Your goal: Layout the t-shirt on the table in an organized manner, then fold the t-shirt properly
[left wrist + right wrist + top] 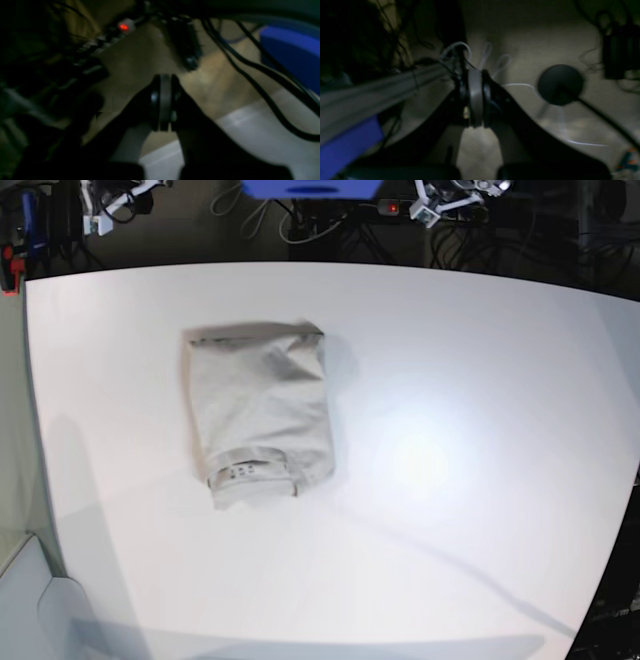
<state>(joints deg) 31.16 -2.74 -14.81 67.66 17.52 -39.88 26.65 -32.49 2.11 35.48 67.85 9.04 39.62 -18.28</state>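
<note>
The t-shirt (258,405) lies folded into a compact upright rectangle on the left half of the white table (480,380), with its ribbed collar (250,475) and small label at the near end. Neither arm reaches over the table in the base view. In the left wrist view my left gripper (163,102) is shut, pads pressed together with nothing between them, hanging over dim floor. My right gripper (475,97) is likewise shut and empty above the floor in the right wrist view. No cloth shows in either wrist view.
Below the left gripper are a power strip with a red light (123,27), black cables (250,75) and a blue box (295,55). By the right gripper are a round black stand base (560,83) and a grey rail (382,87). A blue object (310,188) sits beyond the table's far edge.
</note>
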